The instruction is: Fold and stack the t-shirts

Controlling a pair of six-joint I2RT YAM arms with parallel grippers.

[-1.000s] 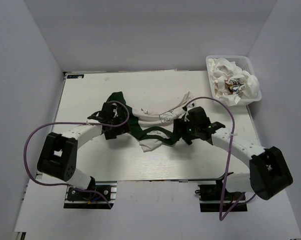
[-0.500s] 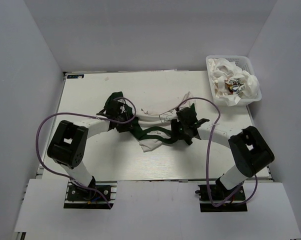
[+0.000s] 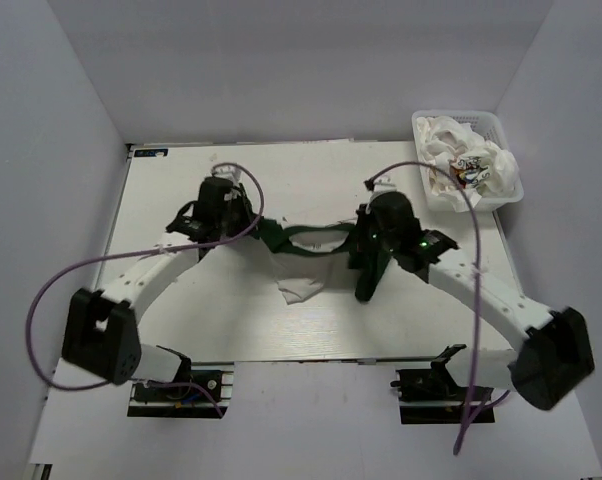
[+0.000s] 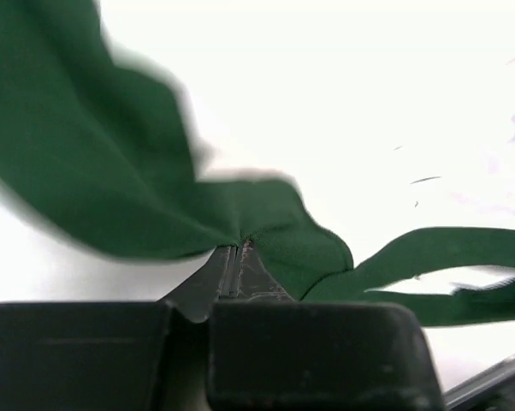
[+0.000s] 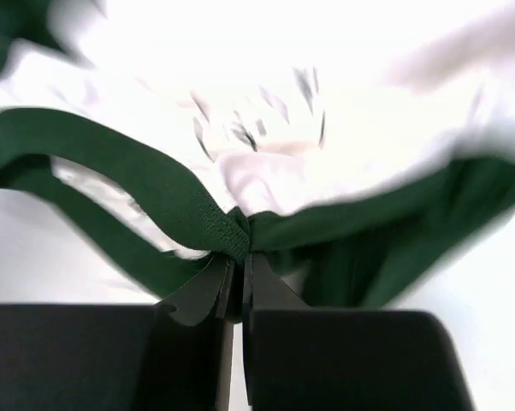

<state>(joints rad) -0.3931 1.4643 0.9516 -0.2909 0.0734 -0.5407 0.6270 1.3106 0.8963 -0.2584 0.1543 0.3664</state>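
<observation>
Nearest to us, at the near edge of the desk [image 3: 311, 180], the two arms rise from their bases and reach inward, each trailing a purple cable [image 3: 81, 270]. The left end effector [image 3: 249, 220] is clenched on dark green cloth: in its wrist view [image 4: 239, 250] we see the two fingertips pressed together with a fold of green fabric pinched between them. The right end effector [image 3: 358, 238] is likewise clenched; its wrist view [image 5: 237, 253] shows the tips closed on a green ribbed band, with white cloth bearing blurred dark print just behind it. Both are grasping the same green-sleeved t-shirt [image 3: 299, 285], which sits at the middle of the desk, held between the two end effectors. Its green neckline forms a band from one grip to the other, its white body sags below that band toward the near side, and a dark green sleeve hangs down beside the right end effector. The lowest white fold touches the desk. Farther off, at the far right corner, a white lattice basket [image 3: 501, 190] holds other crumpled white t-shirts [image 3: 451, 150], one showing a small colourful print, well apart from the held shirt.
</observation>
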